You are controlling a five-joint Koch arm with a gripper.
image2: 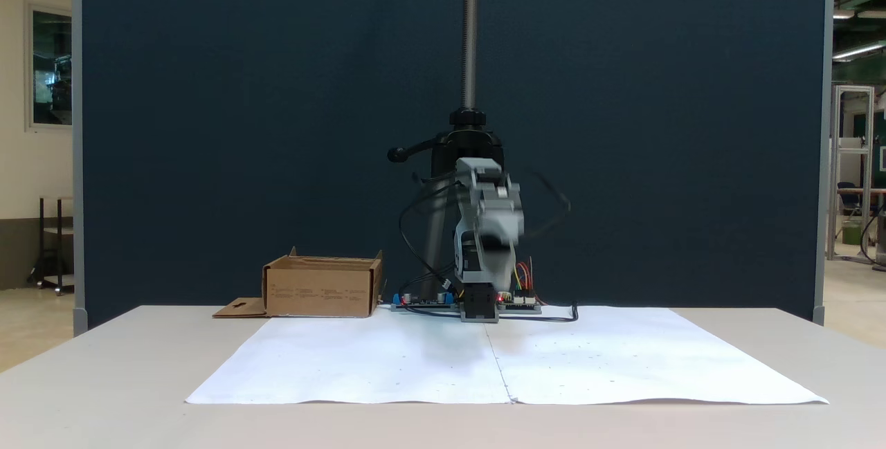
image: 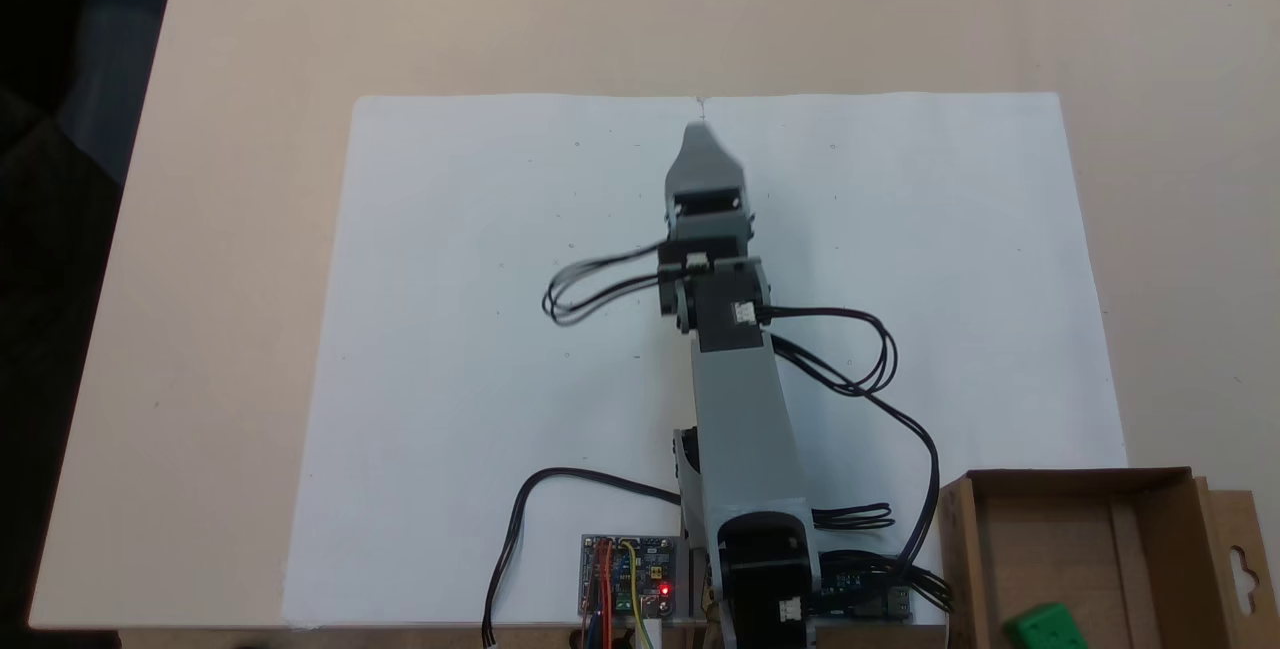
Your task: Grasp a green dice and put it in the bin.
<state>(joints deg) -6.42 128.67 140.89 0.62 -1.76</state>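
Down in the corner of a fixed view, the green dice lies on the floor of the bin, a small glossy plastic cube with faint darker pips, partly cut off by the picture's lower edge. That bin is a shallow rectangular box of matte brown cardboard with low walls, raw-cut edges and a side flap bearing a hang-hole cutout; in the other fixed view its long wall carries small printed lines that are too fine to read. It stands on the pale, smooth bench at the corner of two white paper sheets laid edge to edge, their surface dotted with tiny marks. The arm is built of grey, flat-sided plastic segments joined by black servo blocks, with thin black cables looping out on both sides. Its claw reaches out over the seam of the paper, well apart from the bin, tapering to a single blunt grey point; the jaws lie one over the other from above and are blurred from the front, so I cannot tell how far it is parted, and nothing is seen in it. Beside the arm's base sits a small circuit board with coloured wires and a lit red lamp.
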